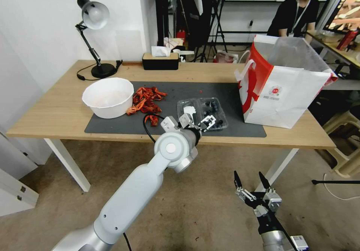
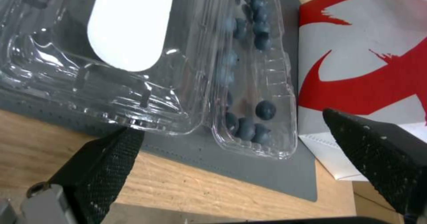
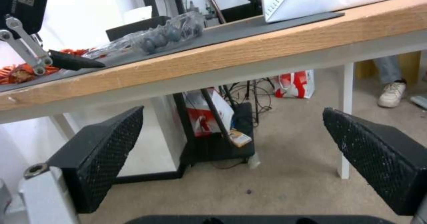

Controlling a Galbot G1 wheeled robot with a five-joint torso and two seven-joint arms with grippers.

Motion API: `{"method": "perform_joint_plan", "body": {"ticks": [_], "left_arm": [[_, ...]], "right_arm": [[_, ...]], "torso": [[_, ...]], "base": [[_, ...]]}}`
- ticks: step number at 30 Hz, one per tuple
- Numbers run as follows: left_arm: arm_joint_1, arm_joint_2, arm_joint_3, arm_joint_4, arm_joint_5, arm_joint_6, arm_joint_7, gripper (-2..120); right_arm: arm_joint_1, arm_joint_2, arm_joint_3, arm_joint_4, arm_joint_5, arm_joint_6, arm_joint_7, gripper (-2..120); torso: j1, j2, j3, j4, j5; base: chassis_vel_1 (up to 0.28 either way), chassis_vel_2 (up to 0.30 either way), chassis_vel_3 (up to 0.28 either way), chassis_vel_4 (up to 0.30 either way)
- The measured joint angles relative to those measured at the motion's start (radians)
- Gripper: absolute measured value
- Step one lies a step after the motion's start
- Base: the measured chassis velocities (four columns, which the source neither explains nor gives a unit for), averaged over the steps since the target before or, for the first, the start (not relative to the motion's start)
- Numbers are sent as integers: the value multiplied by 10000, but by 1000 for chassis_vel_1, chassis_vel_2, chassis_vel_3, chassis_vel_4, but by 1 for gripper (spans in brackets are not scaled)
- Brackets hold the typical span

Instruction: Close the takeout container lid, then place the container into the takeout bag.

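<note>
Takeout container lying open on the dark mat near the front edge of the tabletop, blueberries in the tray half, lid folded flat beside it with its white label up. Left end effector poised at the container's near edge, fingers spread wide, gripping nothing. Takeout bag standing upright just beside the container. Right end effector parked low, below the tabletop edge, fingers wide apart, empty.
</note>
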Motion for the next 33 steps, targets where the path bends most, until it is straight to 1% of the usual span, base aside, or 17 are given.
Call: {"method": "perform_joint_plan", "body": {"ticks": [10, 13, 16, 17, 19, 22, 26, 29, 31, 33], "left_arm": [[158, -29, -235, -21, 33, -132, 83, 100], [275, 6, -360, -93, 43, -261, 192, 100], [275, 6, -360, -93, 43, -261, 192, 100], [396, 47, -459, -165, 77, -444, 367, 100], [415, 52, -472, -179, 83, -471, 397, 100], [544, 72, -550, -297, 144, -611, 662, 100], [580, 60, -591, -354, 174, -679, 808, 100], [636, 60, -640, -435, 238, -810, 1113, 100], [652, 68, -650, -452, 246, -826, 1170, 100], [730, 100, -669, -514, 304, -877, 1408, 100]], "right_arm": [[8, 4, -74, 17, -119, -35, 6, 100], [8, 15, -96, 17, -175, -46, 7, 100], [8, 15, -96, 17, -175, -46, 7, 100], [4, 20, -106, 1, -224, -48, 7, 100], [0, 20, -106, 0, -229, -49, 7, 100], [-22, 29, -114, 2, -264, -49, 6, 100], [-36, 34, -120, 14, -282, -49, 4, 100], [-47, 44, -123, 43, -307, -49, -1, 100], [-50, 46, -123, 47, -308, -49, -2, 100], [-65, 48, -124, 49, -314, -47, -6, 100]], "torso": [[-2, -3, 0, 0, 1], [-1, -4, 1, 5, 4], [-1, -4, 1, 5, 4], [3, -4, 4, 7, 4], [2, -4, 4, 7, 4], [2, -4, 3, 6, 1], [2, -4, 3, 5, 1], [2, -4, 3, 4, 1], [2, -4, 2, 3, 1], [2, -3, 2, 3, 1]], "base": [[0, 0, 0, 0], [0, 0, 0, 0], [0, 0, 0, 0], [0, 0, 0, 0], [0, 0, 0, 0], [0, 0, 0, 0], [0, 0, 0, 0], [0, 0, 0, 0], [0, 0, 0, 0], [0, 0, 0, 0]]}}
